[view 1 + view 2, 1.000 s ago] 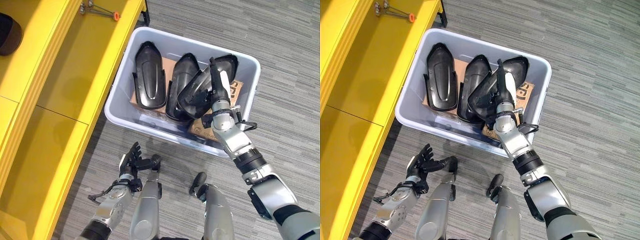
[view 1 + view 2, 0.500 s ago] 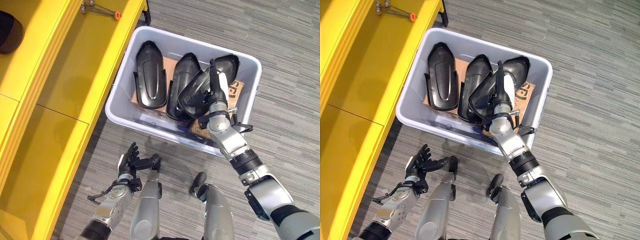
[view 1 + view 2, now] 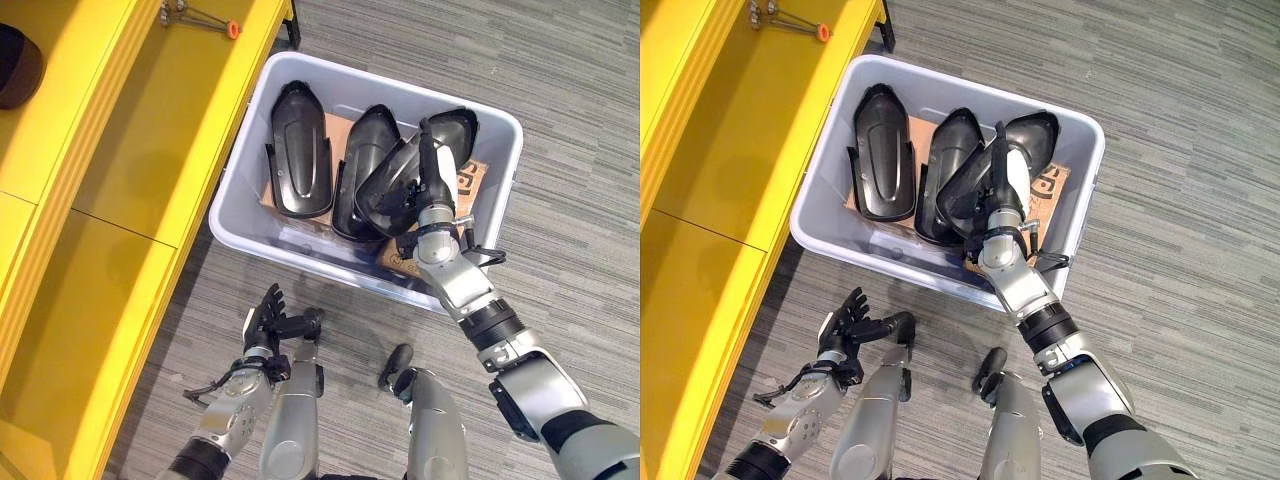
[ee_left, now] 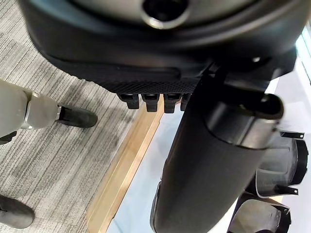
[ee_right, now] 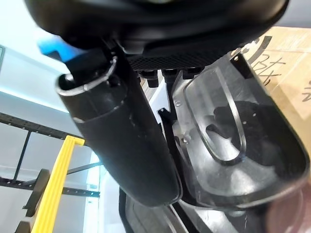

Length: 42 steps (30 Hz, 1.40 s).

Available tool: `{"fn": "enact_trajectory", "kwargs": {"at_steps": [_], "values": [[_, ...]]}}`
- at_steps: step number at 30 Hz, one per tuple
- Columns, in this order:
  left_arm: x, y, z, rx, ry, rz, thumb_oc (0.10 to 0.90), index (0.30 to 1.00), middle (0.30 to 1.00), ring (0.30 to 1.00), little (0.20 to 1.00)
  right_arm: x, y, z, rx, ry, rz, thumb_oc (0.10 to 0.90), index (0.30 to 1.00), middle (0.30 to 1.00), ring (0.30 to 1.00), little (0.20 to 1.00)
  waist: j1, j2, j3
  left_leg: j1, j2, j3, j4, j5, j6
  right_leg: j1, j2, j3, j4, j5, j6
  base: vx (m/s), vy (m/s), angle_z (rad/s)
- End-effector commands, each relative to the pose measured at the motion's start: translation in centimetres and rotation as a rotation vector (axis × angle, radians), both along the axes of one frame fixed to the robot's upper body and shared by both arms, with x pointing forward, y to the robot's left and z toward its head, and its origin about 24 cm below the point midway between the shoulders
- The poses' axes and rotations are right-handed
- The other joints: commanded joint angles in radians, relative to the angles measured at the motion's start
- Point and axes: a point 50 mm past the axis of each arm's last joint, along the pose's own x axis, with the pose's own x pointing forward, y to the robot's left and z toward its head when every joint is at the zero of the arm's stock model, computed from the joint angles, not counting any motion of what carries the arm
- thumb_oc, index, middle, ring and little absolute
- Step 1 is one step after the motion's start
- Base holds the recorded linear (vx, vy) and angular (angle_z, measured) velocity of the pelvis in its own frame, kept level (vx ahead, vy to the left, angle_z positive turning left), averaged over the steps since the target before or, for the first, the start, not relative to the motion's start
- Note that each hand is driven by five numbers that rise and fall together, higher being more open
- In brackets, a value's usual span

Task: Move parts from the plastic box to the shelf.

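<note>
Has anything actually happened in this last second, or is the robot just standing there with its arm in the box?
Very little. The right hand has eased slightly left along the rightmost black part in the plastic box, hovering above it. The left hand has drifted a little right, open, above the floor. The other two parts and the yellow shelf lie as before.

Glossy black plastic parts (image 3: pixel 300 150) sit in a smooth plastic box (image 3: pixel 250 235).
</note>
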Motion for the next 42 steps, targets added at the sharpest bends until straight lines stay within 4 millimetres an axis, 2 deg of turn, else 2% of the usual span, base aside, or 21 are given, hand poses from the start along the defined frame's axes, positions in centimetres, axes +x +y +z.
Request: {"fn": "enact_trajectory", "kwargs": {"at_steps": [1,19,31,42], "values": [[0.1,0.1,1.7,-0.007,-0.103,0.018,0.9,1.0,1.0,1.0,1.0,-1.2,2.0,6.0,0.008,-0.273,0.1,0.9,1.0,1.0,1.0,1.0,-0.001,-0.048,-0.001,0.027,-0.006,0.011,0.115,-0.172,0.016,0.133,-0.005,0.077,-0.248,0.094,0.096,0.0,0.0,0.0],[-0.1,0.2,1.2,-0.005,-0.08,0.034,0.9,1.0,1.0,1.0,1.0,-2.8,2.3,6.4,0.004,-0.32,0.193,0.9,1.0,1.0,1.0,1.0,-0.013,-0.064,-0.001,0.034,-0.001,0.021,0.125,-0.182,0.019,0.129,-0.006,0.085,-0.229,0.087,0.097,0.0,0.0,0.0],[-0.4,0.4,1.0,-0.005,-0.072,0.045,0.9,1.0,1.0,1.0,1.0,-2.6,2.3,6.3,0.005,-0.315,0.178,0.9,1.0,1.0,1.0,1.0,-0.011,-0.063,-0.001,0.023,0.0,0.019,0.117,-0.177,0.02,0.114,-0.002,0.083,-0.231,0.088,0.097,0.0,0.0,0.0],[-0.8,0.7,1.0,-0.011,-0.072,0.069,0.9,1.0,1.0,1.0,1.0,-2.1,2.1,5.4,0.0,-0.28,0.142,0.9,1.0,1.0,1.0,1.0,-0.003,-0.063,-0.001,-0.026,-0.005,0.01,0.118,-0.171,0.023,0.076,-0.001,0.073,-0.228,0.087,0.095,0.0,0.0,0.0]]}}
